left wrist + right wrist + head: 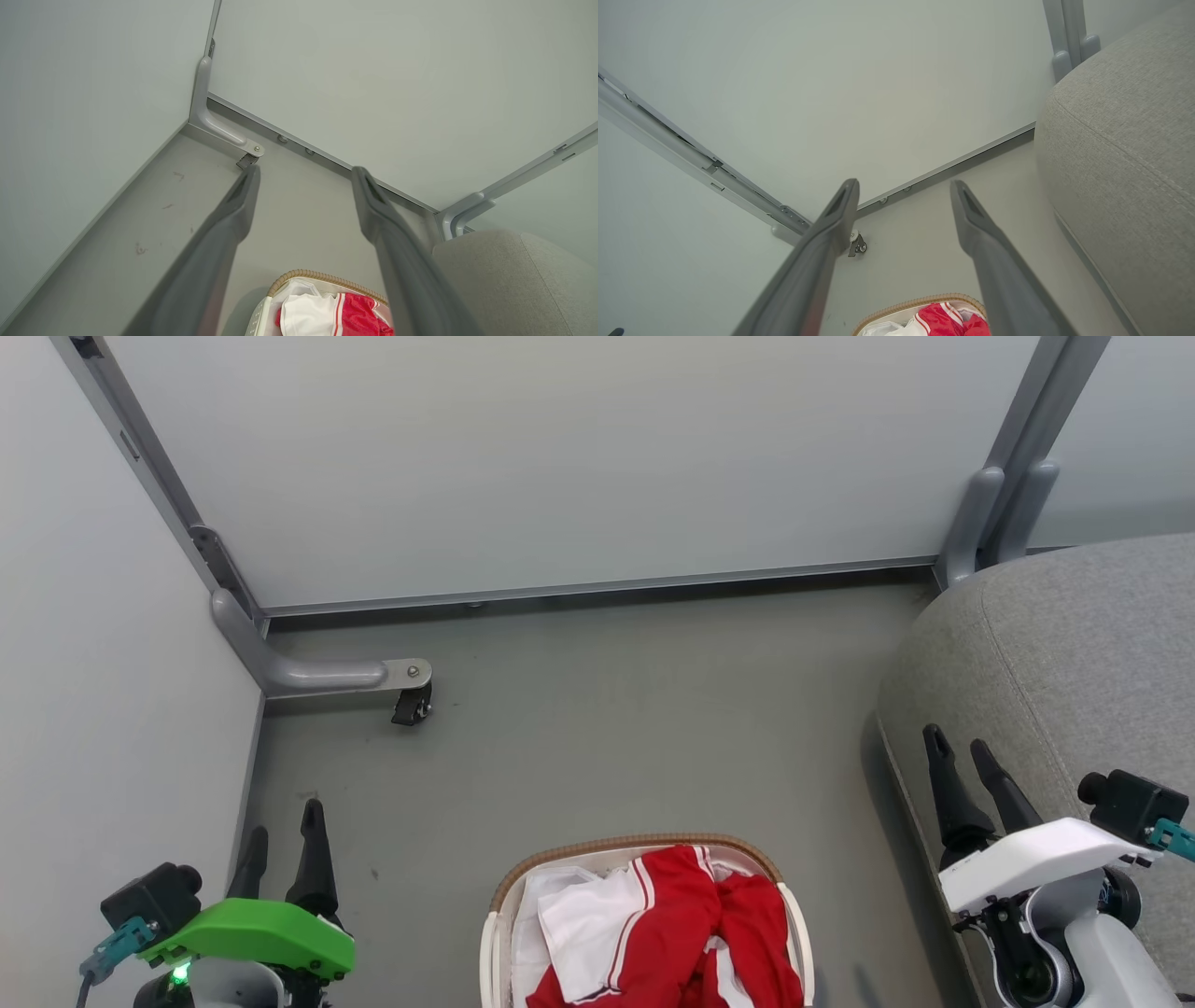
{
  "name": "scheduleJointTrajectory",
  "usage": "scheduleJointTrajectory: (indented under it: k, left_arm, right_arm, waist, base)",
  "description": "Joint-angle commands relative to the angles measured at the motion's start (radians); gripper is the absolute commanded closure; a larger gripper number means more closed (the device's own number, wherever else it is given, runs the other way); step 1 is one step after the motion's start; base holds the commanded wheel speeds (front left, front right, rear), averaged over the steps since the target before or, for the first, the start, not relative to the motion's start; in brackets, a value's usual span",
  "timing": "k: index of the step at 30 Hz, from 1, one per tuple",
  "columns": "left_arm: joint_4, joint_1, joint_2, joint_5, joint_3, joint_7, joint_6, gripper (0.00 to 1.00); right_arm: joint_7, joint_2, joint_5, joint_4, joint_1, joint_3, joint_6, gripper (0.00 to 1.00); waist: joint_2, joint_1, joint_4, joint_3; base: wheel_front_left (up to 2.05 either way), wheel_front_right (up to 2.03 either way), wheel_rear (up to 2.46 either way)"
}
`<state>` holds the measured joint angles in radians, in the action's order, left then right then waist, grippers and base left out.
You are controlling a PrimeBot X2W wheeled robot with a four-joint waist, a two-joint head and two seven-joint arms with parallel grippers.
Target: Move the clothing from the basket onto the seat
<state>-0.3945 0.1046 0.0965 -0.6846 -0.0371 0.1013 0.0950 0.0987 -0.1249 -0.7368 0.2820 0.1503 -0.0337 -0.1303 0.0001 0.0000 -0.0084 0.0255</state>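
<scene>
The red clothing with white panels and stripes lies bunched in the basket, which sits on the floor at the bottom middle of the head view. The grey seat rises at the right. My left gripper hangs open at the lower left, well left of the basket, holding nothing. My right gripper is open in front of the seat's edge, right of the basket. The left wrist view shows the clothing, basket rim and seat. The right wrist view shows the clothing, basket rim and seat.
Pale partition walls close in the back and left. A grey metal foot with a black caster juts from the left corner onto the grey floor. Grey posts stand behind the seat.
</scene>
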Motion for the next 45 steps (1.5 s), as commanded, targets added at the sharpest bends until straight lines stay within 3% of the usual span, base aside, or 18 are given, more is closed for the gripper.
scheduleJointTrajectory:
  k: [1, 28, 45]
  left_arm:
    - [0.008, 0.033, 0.012, 0.030, -0.005, 0.010, -0.006, 0.00]
    - [-0.041, 0.029, 0.029, 0.317, -0.032, 0.081, -0.023, 0.00]
    - [-0.025, -0.001, 0.003, 0.443, 0.009, 0.118, -0.019, 0.00]
  right_arm:
    - [0.013, -0.011, 0.036, -0.005, 0.024, -0.003, 0.000, 0.00]
    - [0.084, -0.031, 0.318, 0.043, 0.040, -0.030, 0.000, 0.00]
    - [0.121, -0.017, 0.458, 0.061, 0.027, -0.015, -0.001, 0.00]
  waist:
    - [-0.0001, 0.0000, 0.000, -0.001]
    - [-0.0001, 0.0000, -0.005, 0.004]
    - [-0.0001, 0.0000, -0.010, 0.003]
  base:
    - [0.00, 0.00, 0.00]
    - [0.00, 0.00, 0.00]
    - [0.00, 0.00, 0.00]
